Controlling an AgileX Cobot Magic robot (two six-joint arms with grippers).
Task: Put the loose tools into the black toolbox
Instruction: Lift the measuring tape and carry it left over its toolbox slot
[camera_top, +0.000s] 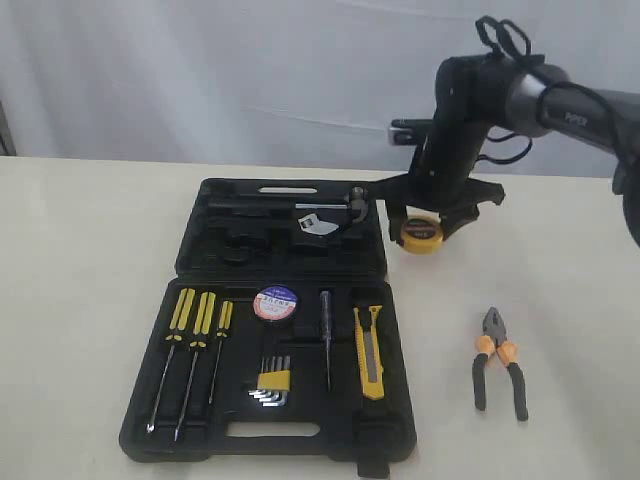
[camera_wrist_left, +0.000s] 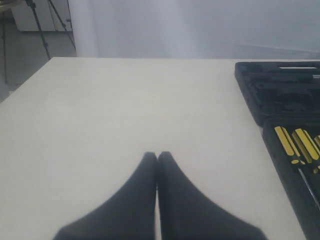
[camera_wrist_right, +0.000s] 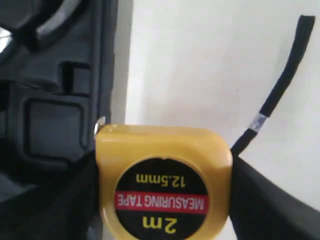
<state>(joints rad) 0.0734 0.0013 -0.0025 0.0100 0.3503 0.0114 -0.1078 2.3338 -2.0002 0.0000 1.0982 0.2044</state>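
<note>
Left fingers (camera_wrist_left: 135, 200): were pressed together with nothing between them, above the bare surface (camera_wrist_left: 125, 110).
Right fingers (camera_wrist_right: 260, 200): were clamped against two opposite sides of the tape measure (camera_wrist_right: 162, 170).
Tape measure: was held between the right fingers, its round label turned up toward the wrist, just beside the edge of the toolbox (camera_top: 290, 440) lid.
Pliers (camera_top: 500, 372): were laid flat on the surface, outside the toolbox, well apart from the right fingers.
Utility knife (camera_top: 369, 350): was seated in the toolbox tray, far from both pairs of fingers.
Tape roll (camera_top: 276, 302): was seated in the tray, between the screwdrivers (camera_top: 195, 345) and the utility knife.
</note>
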